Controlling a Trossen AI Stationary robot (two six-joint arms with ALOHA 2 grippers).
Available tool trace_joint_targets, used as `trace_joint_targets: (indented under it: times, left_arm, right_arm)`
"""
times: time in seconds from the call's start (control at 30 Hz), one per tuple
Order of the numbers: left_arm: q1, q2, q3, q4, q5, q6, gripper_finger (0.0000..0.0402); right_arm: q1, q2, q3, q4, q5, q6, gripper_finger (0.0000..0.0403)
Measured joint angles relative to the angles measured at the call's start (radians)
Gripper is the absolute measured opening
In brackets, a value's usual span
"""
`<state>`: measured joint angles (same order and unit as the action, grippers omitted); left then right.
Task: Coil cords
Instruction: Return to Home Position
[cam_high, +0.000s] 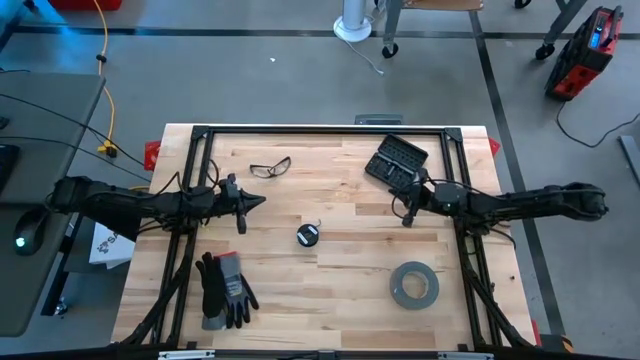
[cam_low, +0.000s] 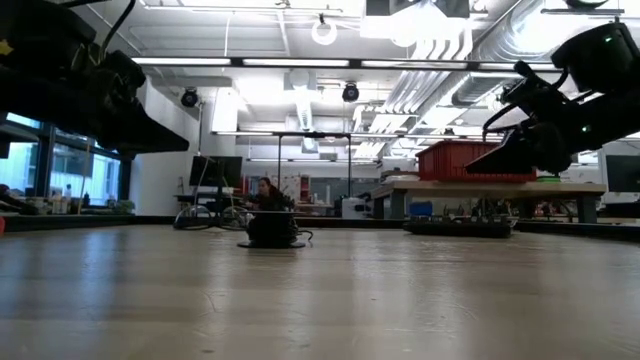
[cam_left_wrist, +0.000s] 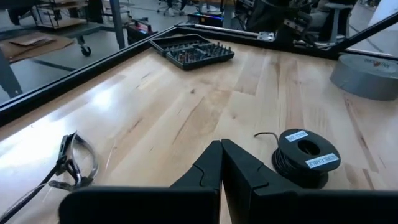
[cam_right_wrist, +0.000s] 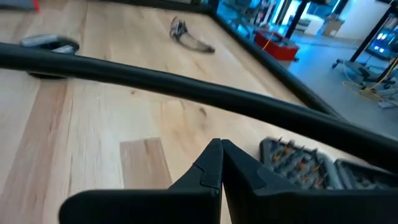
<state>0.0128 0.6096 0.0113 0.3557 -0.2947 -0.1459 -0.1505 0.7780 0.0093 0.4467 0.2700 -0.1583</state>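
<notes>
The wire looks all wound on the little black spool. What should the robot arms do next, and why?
Probably draw both arms back to rest. The black spool sits untouched with the wire wound on it, only a short tail sticking out. The left arm's jaws and the right arm's jaws are shut, empty, clear of it.

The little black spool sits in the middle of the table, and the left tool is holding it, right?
Not quite. The black spool does sit mid-table, but the left tool is not holding it: it hangs shut and empty, apart from the spool, as the left wrist view shows. The right tool waits near the bit case.
</notes>
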Motion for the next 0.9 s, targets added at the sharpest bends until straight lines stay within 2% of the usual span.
trace_joint_targets:
  times: [0.17, 0.3, 0.43, 0.5, 0.7, 0.9]
  left_arm:
    - [0.000, -0.160, 0.000, -0.091, 0.000, 0.000, 0.0001]
    - [0.000, -0.395, 0.000, -0.206, 0.000, 0.000, 0.0001]
    - [0.000, -0.596, 0.000, -0.272, -0.002, 0.000, 0.0001]
    - [0.000, -0.606, 0.003, -0.241, -0.007, -0.001, 0.0001]
    - [-0.004, -0.605, 0.001, -0.308, 0.008, -0.001, 0.0001]
    - [-0.013, -0.591, 0.002, -0.289, 0.021, -0.001, 0.0001]
  right_arm:
    - [0.000, -0.229, 0.000, -0.209, 0.000, 0.000, 0.0000]
    - [0.000, -0.490, 0.000, -0.391, 0.000, 0.000, 0.0000]
    - [-0.001, -0.694, 0.000, -0.391, -0.019, 0.000, 0.0000]
    - [-0.001, -0.775, 0.000, -0.392, -0.020, 0.001, 0.0000]
    - [0.028, -0.778, 0.000, -0.347, -0.026, 0.000, 0.0000]
    - [0.144, -0.778, 0.000, -0.379, -0.028, 0.001, 0.0000]
